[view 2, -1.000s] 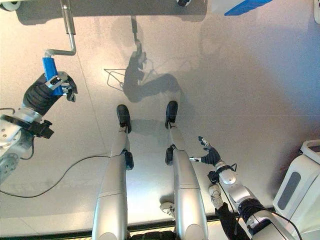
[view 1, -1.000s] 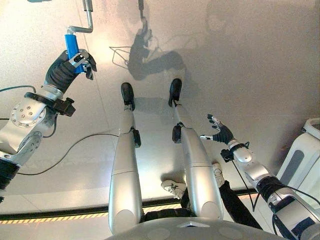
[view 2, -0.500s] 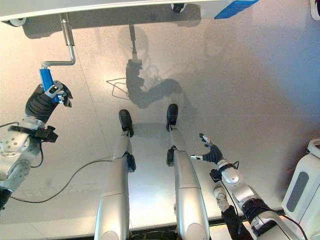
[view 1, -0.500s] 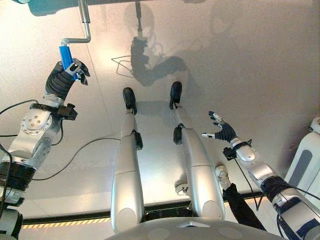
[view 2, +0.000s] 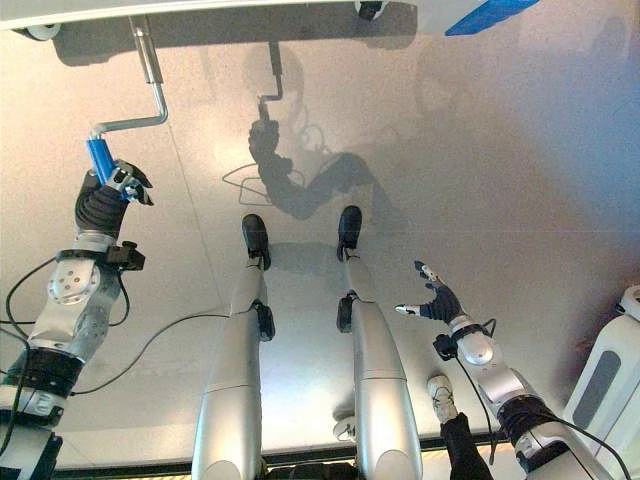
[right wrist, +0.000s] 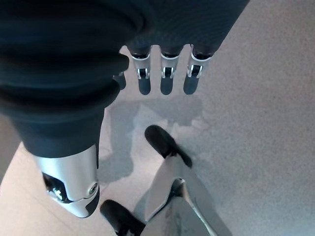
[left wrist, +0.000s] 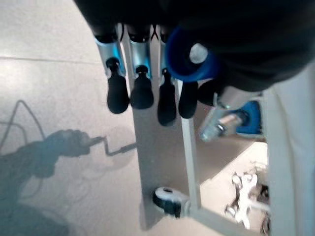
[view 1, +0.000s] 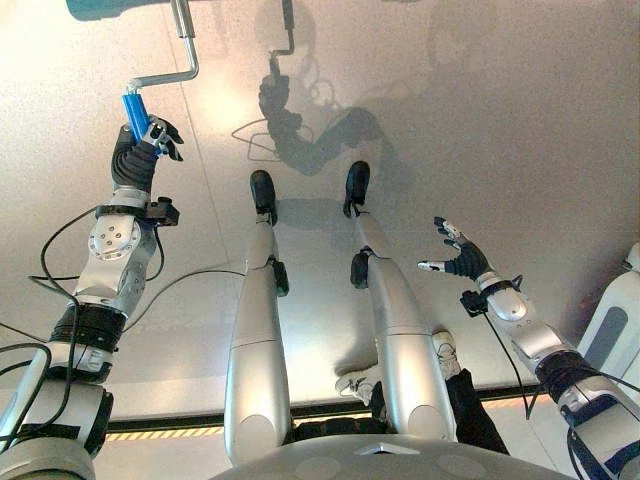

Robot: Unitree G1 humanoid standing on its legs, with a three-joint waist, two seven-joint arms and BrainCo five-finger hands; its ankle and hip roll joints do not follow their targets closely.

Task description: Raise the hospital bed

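Note:
The bed's crank has a bent metal rod (view 1: 168,74) coming down from the bed frame (view 2: 200,10) at the far edge, and it ends in a blue handle (view 1: 132,110). My left hand (view 1: 152,138) is shut on that handle, fingers curled round it. In the left wrist view the handle's round blue end (left wrist: 189,57) sits against the palm beside the curled fingers (left wrist: 142,92). My right hand (view 1: 462,260) hangs open over the floor at the right, away from the bed, with its straight fingers (right wrist: 165,83) holding nothing.
A bed caster (left wrist: 169,200) stands on the floor under the frame. A blue panel (view 2: 488,14) shows at the bed's far right. A white machine (view 2: 612,368) stands at the right edge. A person's white shoe (view 1: 438,352) and dark trouser leg (view 1: 466,412) are close behind me.
The whole picture has barely shifted, so the camera hardly moved. My left arm has stretched out straighter toward the crank, with the hand still shut on the blue handle. The right hand stays open and idle.

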